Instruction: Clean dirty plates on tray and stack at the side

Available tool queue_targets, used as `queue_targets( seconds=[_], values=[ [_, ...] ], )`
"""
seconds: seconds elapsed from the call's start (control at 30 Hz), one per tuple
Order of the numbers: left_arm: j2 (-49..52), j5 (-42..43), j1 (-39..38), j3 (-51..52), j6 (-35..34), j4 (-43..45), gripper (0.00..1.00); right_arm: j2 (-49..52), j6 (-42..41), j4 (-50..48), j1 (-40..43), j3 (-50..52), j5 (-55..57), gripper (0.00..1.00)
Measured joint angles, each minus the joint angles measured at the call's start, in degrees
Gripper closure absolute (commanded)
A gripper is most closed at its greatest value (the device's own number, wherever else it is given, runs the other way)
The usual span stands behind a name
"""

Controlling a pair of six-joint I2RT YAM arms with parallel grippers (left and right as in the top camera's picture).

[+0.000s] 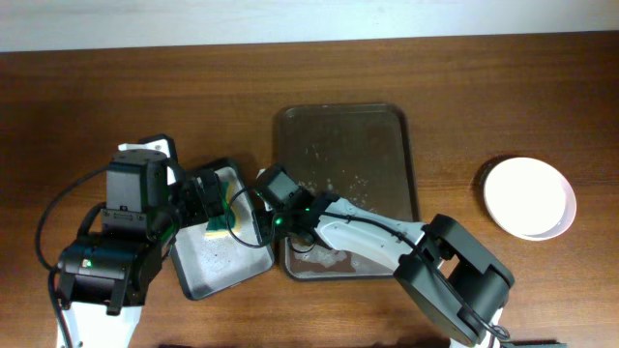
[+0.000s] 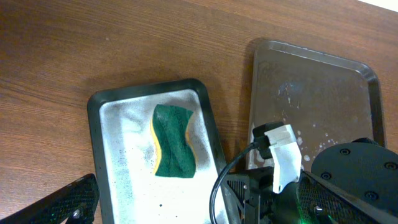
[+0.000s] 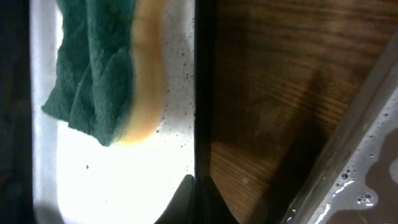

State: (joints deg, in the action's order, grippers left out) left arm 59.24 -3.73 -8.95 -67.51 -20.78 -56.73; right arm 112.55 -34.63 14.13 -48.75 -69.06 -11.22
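Observation:
The white plates [image 1: 529, 197] sit stacked on the table right of the large brown tray [image 1: 338, 135]; no smear shows on the top one. The tray holds water drops and suds and also shows in the left wrist view [image 2: 311, 81]. My right gripper [image 1: 259, 217] is shut on the right rim of the small sponge tray [image 1: 198, 290]; the right wrist view shows its fingertips [image 3: 196, 186] pinching the dark rim [image 3: 200, 93]. My left gripper [image 2: 193, 208] is open, its fingers wide apart over the sponge tray's left side.
A green and yellow sponge [image 1: 221, 217] lies in the wet grey-bottomed sponge tray, also seen from the left wrist [image 2: 172, 140] and right wrist [image 3: 99, 81]. The right arm reaches across the brown tray's front edge. Bare wood lies behind and between tray and plates.

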Motion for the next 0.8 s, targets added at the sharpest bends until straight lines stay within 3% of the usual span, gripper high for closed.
queue_targets(
  seconds=[0.4,0.8],
  values=[
    [0.00,0.00,0.00,0.00,0.00,0.00,0.01,0.66,-17.92,-5.49,-0.13,0.50,6.69,0.96],
    [0.00,0.00,0.00,0.00,-0.02,0.00,0.00,0.66,-24.09,-4.79,1.20,0.50,7.32,0.96]
  ],
)
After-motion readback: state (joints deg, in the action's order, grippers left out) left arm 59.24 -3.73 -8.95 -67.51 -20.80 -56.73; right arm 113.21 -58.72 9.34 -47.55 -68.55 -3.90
